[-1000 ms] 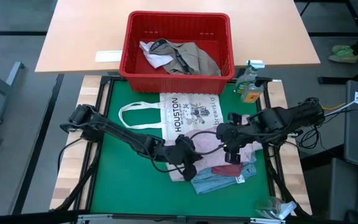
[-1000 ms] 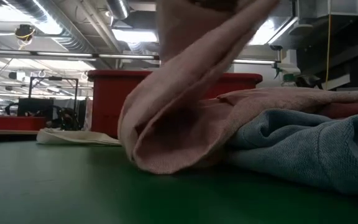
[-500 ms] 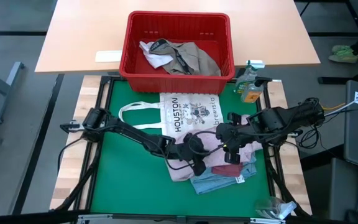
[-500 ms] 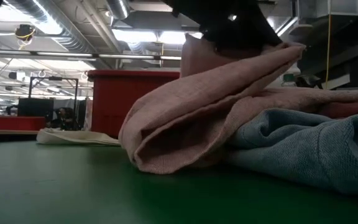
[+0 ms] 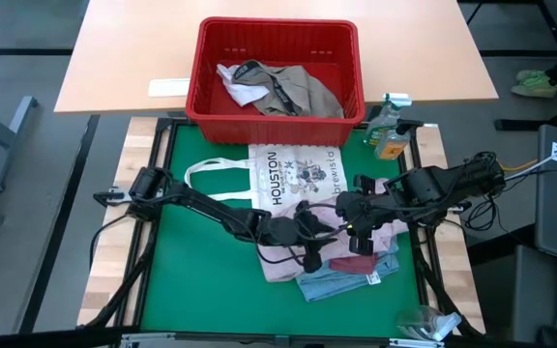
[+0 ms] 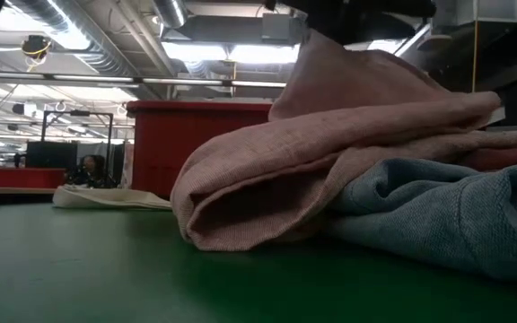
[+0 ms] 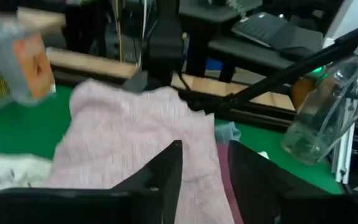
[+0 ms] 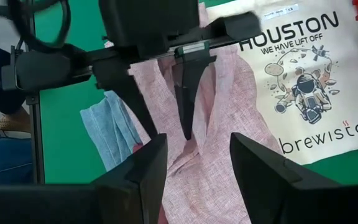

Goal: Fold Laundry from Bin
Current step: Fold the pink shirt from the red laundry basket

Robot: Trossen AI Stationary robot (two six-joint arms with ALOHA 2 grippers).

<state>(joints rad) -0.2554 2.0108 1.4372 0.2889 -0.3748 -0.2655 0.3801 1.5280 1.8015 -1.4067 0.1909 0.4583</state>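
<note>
Left pincer (image 5: pixel 309 235): fingers spread with a clear gap, nothing between them; well above the pale pink garment (image 5: pixel 298 242) on the green mat (image 5: pixel 201 280)
Right pincer (image 5: pixel 354 224): fingers apart, empty; over the same garment's far side, facing the left pincer
Laundry: pink piece lies folded over the light blue (image 5: pixel 332 282) and maroon (image 5: pixel 356 265) pieces; white and khaki-grey pieces (image 5: pixel 283 87) sit in the red bin (image 5: pixel 278 34) beyond the mat
High view: printed tote bag (image 5: pixel 283 174) flat between bin and pile; a bottle (image 5: pixel 387 135) beside the bin
Low view only: the pink fold's rounded edge (image 6: pixel 240 215) rests on the mat, blue cloth (image 6: pixel 438 211) tucked under it
Left wrist view: a clear spray bottle (image 7: pixel 325 106) at the mat's edge
Surface and room: wooden tabletop (image 5: pixel 124 58) under the bin; ceiling lights and ducts behind
</note>
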